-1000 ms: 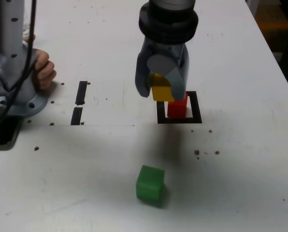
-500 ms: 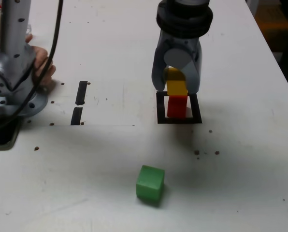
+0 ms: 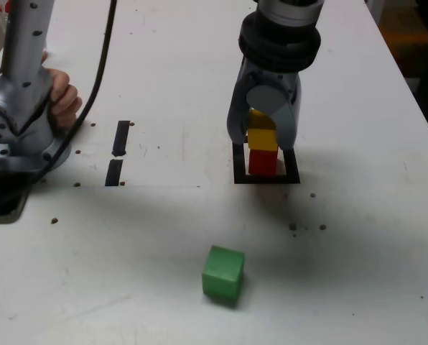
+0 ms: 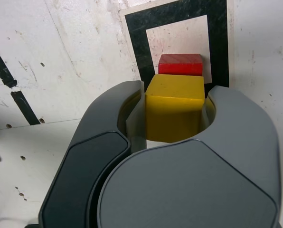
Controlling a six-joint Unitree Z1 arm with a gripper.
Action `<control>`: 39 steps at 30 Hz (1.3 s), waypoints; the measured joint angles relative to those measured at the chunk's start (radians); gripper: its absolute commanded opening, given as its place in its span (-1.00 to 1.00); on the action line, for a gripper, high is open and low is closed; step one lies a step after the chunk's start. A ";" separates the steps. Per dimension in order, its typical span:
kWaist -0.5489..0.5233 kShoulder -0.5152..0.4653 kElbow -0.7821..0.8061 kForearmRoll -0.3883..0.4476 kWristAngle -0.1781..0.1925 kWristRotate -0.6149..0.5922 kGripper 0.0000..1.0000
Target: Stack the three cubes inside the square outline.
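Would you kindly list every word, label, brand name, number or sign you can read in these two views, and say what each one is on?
None: no readable text in either view.
The yellow cube, red cube and green cube are plain.
The square outline and the two tape strips are bare black tape.
The gripper shows no marking.
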 measured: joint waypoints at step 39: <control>0.019 -0.003 0.024 -0.030 0.017 0.045 0.30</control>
